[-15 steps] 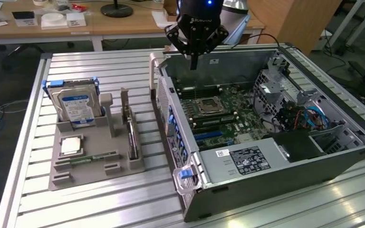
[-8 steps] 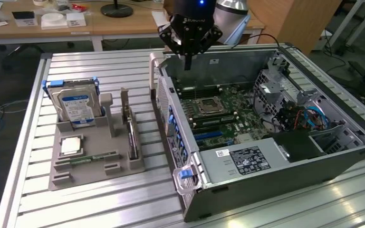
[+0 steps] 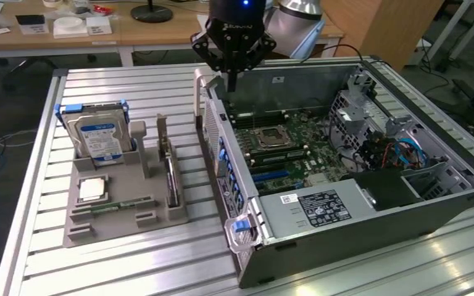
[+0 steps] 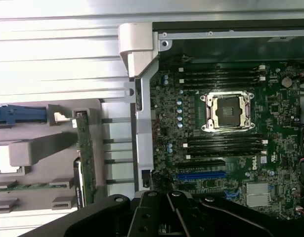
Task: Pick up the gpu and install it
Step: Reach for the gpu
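Exterior view: open black metal computer case under the closed, empty black claw; grey plastic parts holder apart, to the exterior view's left of the claw. Wrist view: thin green-edged gpu standing edge-on in that holder, shroud indistinct, one end behind the claw's body.

Glossy ribbed metal table, matt grey plastic holder, wooden desk

Ribbed aluminium table, wooden desks behind it, grey floor beside, a wooden cabinet further back.
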{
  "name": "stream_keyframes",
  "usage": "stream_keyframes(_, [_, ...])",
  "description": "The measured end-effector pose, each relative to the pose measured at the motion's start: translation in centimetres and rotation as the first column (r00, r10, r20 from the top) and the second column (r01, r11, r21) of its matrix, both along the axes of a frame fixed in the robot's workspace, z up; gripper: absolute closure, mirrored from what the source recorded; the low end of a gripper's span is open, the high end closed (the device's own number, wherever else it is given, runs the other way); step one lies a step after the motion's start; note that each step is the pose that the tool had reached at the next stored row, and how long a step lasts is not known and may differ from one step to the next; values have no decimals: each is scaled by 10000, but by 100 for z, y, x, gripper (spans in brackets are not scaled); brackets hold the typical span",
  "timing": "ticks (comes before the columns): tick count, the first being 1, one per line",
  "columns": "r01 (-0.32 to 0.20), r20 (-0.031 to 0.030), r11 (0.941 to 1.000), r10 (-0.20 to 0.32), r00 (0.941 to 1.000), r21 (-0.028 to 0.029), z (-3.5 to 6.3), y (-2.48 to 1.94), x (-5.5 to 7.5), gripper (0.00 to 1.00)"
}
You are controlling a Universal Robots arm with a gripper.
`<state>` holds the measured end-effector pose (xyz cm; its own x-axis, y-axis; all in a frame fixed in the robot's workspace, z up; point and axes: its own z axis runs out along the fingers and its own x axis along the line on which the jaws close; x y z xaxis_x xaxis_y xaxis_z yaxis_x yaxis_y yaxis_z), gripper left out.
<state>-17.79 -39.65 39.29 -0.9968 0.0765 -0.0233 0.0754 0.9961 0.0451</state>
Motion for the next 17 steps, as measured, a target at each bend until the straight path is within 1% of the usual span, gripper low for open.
stream_keyframes(8, [0, 0, 10000, 0, 10000, -6, -8, 0, -209, 89])
stream_keyframes(17, [-2, 0, 10000, 2, 10000, -7, -13, 0, -493, 89])
